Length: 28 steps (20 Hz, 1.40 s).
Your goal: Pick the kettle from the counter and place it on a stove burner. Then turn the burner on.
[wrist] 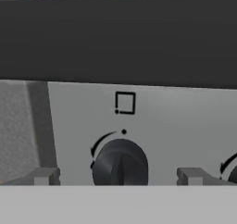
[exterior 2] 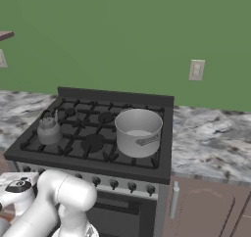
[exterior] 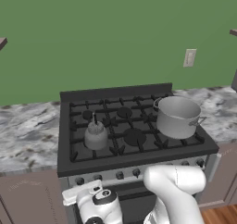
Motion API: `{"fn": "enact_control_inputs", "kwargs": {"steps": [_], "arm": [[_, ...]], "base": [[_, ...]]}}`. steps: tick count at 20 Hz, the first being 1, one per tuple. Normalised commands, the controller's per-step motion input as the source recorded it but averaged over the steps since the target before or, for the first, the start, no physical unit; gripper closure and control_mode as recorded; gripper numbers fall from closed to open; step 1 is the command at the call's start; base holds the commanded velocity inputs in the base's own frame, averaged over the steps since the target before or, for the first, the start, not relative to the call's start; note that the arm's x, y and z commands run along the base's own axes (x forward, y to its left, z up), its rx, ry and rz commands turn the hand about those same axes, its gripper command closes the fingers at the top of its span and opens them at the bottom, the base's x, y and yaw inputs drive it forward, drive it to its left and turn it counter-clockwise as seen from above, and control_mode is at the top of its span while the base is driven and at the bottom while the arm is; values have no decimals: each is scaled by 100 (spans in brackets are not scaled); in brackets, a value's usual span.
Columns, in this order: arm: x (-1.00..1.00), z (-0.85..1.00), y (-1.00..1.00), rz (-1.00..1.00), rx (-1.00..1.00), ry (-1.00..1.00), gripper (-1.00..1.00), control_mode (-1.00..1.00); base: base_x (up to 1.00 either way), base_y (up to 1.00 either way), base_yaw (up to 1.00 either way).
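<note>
Your jaws stand spread and empty, the gripper (wrist: 118,177) squared up to a round black control knob (wrist: 120,164) on the brushed-steel front panel of the black gas range (exterior: 67,159). One grey fingertip (wrist: 45,176) sits left of the knob and the other right of it, so the knob lies straight ahead, centred in the gap; whether either tip touches the panel cannot be told. The knob's raised ridge runs upright, with a small dot and a square burner marking on the panel above it.

Above the knob, the small squat dull-grey metal kettle (exterior: 96,135) with a thin dark handle already rests on the cast-iron grates over the front-left black burner disc (exterior: 96,146), off the grey-and-white veined marble table (exterior: 25,135). A large steel stockpot (exterior: 177,116) sits on the right side of the range, well apart from the kettle.

Judging by this, placing is done; you now need to close on that knob and twist. Whether it governs the kettle's burner is not certain from the marking.
</note>
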Motion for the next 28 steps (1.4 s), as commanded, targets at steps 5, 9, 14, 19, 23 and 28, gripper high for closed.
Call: {"fn": "enact_control_inputs", "kwargs": {"steps": [5, 9, 14, 19, 23, 28], "arm": [[0, 0, 0, 0, 0, 0, -100, -100], [0, 0, 0, 0, 0, 0, 100, -100], [0, 0, 0, 0, 0, 0, 100, -100], [0, 0, 0, 0, 0, 0, 100, -100], [2, 0, 0, 0, 0, 0, 100, -100], [4, 0, 0, 0, 0, -1, 100, -100]], "base": [[0, 0, 0], [0, 0, 0], [0, 0, 0], [0, 0, 0], [0, 0, 0], [0, 0, 0]]}}
